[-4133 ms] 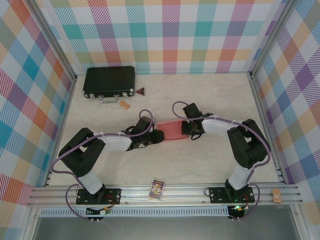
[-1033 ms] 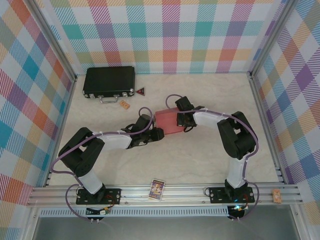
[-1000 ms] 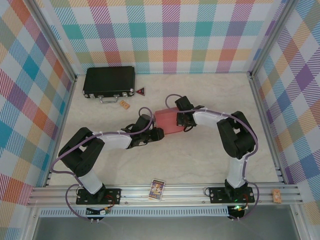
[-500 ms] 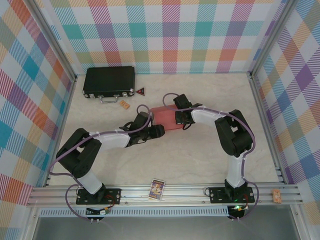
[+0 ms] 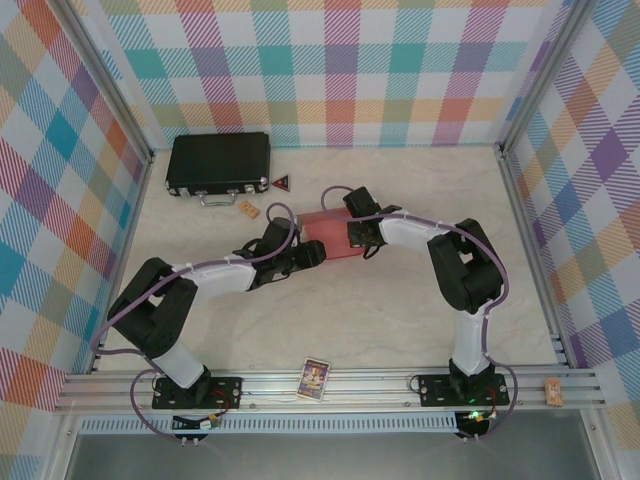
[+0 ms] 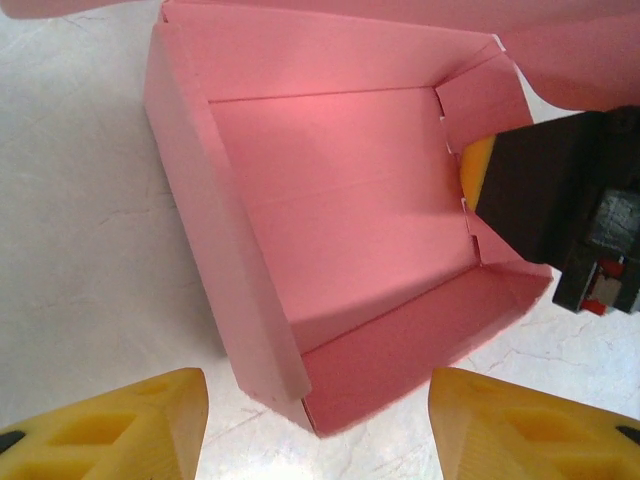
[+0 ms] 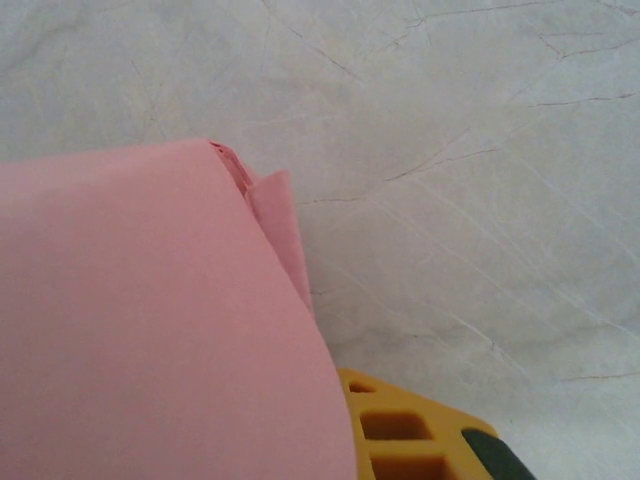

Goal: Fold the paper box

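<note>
1. Black hard case (image 5: 218,162): back left of the tabletop (image 5: 400,310), lying flat with its handle toward the arms.
2. Small tan block (image 5: 249,209): just in front of the case's right end. A small red triangular item (image 5: 282,182) lies beside the case's right corner. Both are too small to identify.
3. Left arm (image 5: 215,272): reaches right and away toward mid-tabletop.
4. Left fingers (image 6: 120,425): the two yellow tips stand wide apart, with nothing clamped between them. The near corner of the box sits ahead of them, in the gap, untouched.
5. Playing-card-like item (image 5: 315,378): lies on the front rail between the two arm bases.
6. Paper box (image 5: 325,235): salmon-pink card at mid-tabletop, between the two wrists. The left wrist view shows it as an open tray (image 6: 340,220) with four raised walls and its hollow facing that camera. A short tab stands at the far right corner. I cannot tell whether its base lies flat on the tabletop.
7. Right fingers (image 7: 410,435): closed tight on the box's right-hand wall. One yellow pad (image 6: 476,168) peeks out at the inner side of that wall. In the right wrist view, pink card covers the lower left of the frame beside the visible finger.
8. Small tan item (image 5: 552,392): on the front rail at the far right, well apart from everything else.
</note>
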`<state>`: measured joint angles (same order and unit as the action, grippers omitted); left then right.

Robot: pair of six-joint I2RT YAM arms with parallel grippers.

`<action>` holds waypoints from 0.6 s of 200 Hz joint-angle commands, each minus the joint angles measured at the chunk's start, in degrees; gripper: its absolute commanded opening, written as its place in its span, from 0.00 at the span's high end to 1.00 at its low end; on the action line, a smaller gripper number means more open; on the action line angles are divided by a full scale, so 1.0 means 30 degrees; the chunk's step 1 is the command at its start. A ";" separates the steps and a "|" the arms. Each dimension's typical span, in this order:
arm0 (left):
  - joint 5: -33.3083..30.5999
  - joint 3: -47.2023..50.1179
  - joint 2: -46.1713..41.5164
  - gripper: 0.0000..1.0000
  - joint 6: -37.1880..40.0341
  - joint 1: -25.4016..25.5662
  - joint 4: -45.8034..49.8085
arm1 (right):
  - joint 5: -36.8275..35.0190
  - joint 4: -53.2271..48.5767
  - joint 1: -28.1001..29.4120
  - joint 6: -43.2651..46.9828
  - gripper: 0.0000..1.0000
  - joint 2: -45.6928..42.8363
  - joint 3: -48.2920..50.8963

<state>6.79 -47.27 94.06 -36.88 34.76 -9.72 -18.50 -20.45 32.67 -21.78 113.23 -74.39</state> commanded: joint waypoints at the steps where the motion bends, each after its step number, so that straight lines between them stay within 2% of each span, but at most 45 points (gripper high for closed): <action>1: -0.0138 -0.0756 0.0926 0.43 -0.0509 -0.0199 -0.0533 | -0.1289 -0.3383 0.0245 0.1606 0.88 0.1397 0.0502; 72: -0.0739 -0.1287 0.1636 0.52 -0.0753 -0.0287 0.0123 | -0.0815 -0.3338 0.0247 0.1392 0.84 0.0851 0.0654; 120: -0.0753 -0.1138 0.1757 0.57 -0.0255 -0.0279 0.0821 | 0.0308 -0.3415 0.0051 0.0550 0.71 -0.0569 0.0543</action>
<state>5.02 -49.78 98.94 -38.24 34.65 -8.88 -17.91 -22.46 32.64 -21.76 112.77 -74.43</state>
